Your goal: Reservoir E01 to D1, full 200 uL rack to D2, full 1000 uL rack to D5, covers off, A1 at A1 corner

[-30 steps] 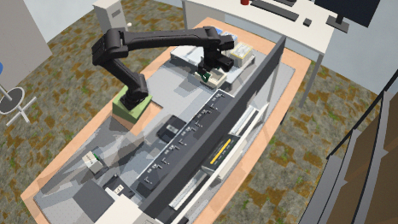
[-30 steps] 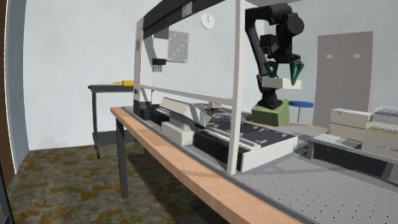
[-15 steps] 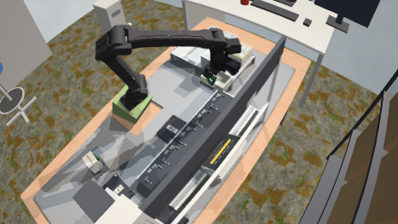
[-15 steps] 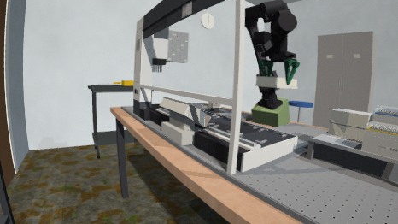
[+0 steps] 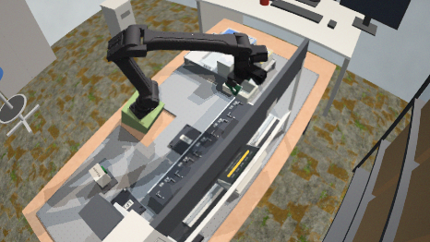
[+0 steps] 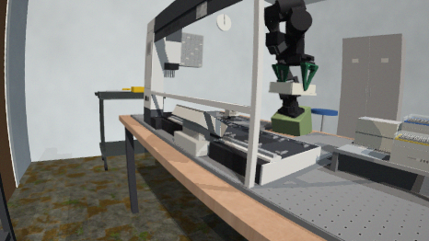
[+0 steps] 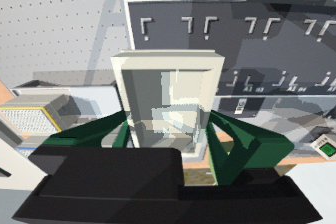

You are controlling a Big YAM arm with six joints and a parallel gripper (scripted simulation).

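My gripper is shut on the one-well reservoir, a cream open trough, gripped across its long sides with its opening up. It hangs level, well above the bench, over the end of the dark liquid-handler deck nearest the shelf. White bracket marks of the deck positions show beyond the reservoir in the wrist view. On the shelf, a covered tip rack with a yellow plate edge lies at the left of the wrist view.
The handler's dark gantry beam and its white post run along the deck's far side. Stacked racks and blocks stand on the shelf. The READY button box sits near the arm's green base.
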